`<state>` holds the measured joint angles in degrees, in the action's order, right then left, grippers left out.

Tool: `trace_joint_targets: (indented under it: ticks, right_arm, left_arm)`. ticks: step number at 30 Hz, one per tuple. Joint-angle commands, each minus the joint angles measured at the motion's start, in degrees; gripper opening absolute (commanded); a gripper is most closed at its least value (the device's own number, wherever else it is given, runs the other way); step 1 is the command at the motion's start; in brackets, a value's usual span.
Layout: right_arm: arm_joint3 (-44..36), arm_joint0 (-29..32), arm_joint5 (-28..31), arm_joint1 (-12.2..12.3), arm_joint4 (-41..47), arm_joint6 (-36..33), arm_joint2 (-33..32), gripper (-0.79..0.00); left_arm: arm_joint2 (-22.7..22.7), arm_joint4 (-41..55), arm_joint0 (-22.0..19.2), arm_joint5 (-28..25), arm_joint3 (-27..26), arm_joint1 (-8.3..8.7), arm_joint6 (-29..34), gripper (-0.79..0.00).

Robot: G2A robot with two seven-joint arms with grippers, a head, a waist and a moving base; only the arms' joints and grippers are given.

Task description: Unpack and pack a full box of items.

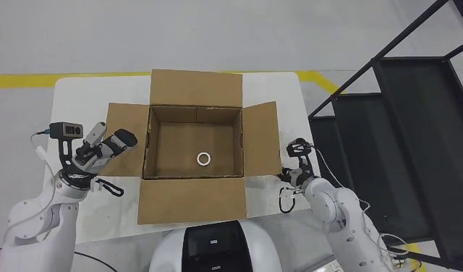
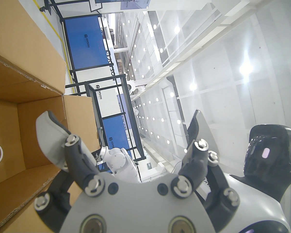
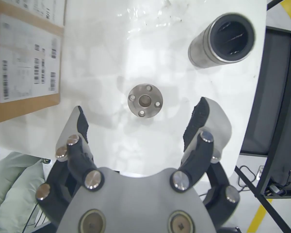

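cardboard box lies open, one white ring inside. the right gripper, spread wide and empty, hovers over a metal flange beside it; the left gripper gapes empty too. likely unpacking: next, leave the flange and reach for the ring.
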<state>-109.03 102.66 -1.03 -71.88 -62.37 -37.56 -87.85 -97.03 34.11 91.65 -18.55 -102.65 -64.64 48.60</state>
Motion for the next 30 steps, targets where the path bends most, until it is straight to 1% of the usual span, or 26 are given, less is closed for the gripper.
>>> trace_joint_targets:
  ticks: [1, 4, 5, 8, 10, 14, 17, 20, 22, 26, 30]
  right_arm:
    - [-3.36, 2.49, 0.05, 0.09, 0.60, 2.21, -1.70, 0.000]
    - [-8.34, 6.48, -1.01, 0.24, -0.33, 5.04, -4.33, 0.000]
    - [-9.90, 7.69, -2.25, 0.25, -1.35, 5.51, -5.04, 0.000]
    - [-14.11, 10.01, -5.43, 0.10, -3.04, 9.83, -6.13, 0.000]
    - [-16.40, 10.77, -5.98, 0.02, -4.31, 12.78, -5.99, 0.000]
    - [-20.01, 10.53, -5.23, 0.02, -8.96, 18.38, -5.23, 0.000]
    - [-21.94, 9.72, -4.95, 0.02, -12.03, 18.75, -3.67, 0.000]
    - [-23.87, 6.81, -1.99, 0.12, -15.11, 17.01, -0.59, 0.000]
    - [-24.66, 3.73, 1.24, 0.23, -17.72, 14.61, 2.42, 0.000]
    - [-24.42, -4.50, 6.64, 0.16, -21.35, 8.13, 9.67, 0.000]
    - [-20.95, -13.91, 11.31, -0.40, -22.80, 0.72, 18.26, 0.000]
  left_arm:
    - [0.00, 0.00, 0.00, 0.00, 0.00, 0.00, 0.00, 0.000]
    - [0.00, 0.00, 0.00, 0.00, 0.00, 0.00, 0.00, 0.000]
    - [0.00, 0.00, 0.00, 0.00, 0.00, 0.00, 0.00, 0.000]
    - [0.00, 0.00, 0.00, 0.00, 0.00, 0.00, 0.00, 0.000]
    - [0.00, 0.00, 0.00, 0.00, 0.00, 0.00, 0.00, 0.000]
    - [0.00, 0.00, 0.00, 0.00, 0.00, 0.00, 0.00, 0.000]
    - [0.00, 0.00, 0.00, 0.00, 0.00, 0.00, 0.00, 0.000]
    - [0.00, 0.00, 0.00, 0.00, 0.00, 0.00, 0.00, 0.000]
    - [0.00, 0.00, 0.00, 0.00, 0.00, 0.00, 0.00, 0.000]
    - [0.00, 0.00, 0.00, 0.00, 0.00, 0.00, 0.00, 0.000]
    - [0.00, 0.00, 0.00, 0.00, 0.00, 0.00, 0.00, 0.000]
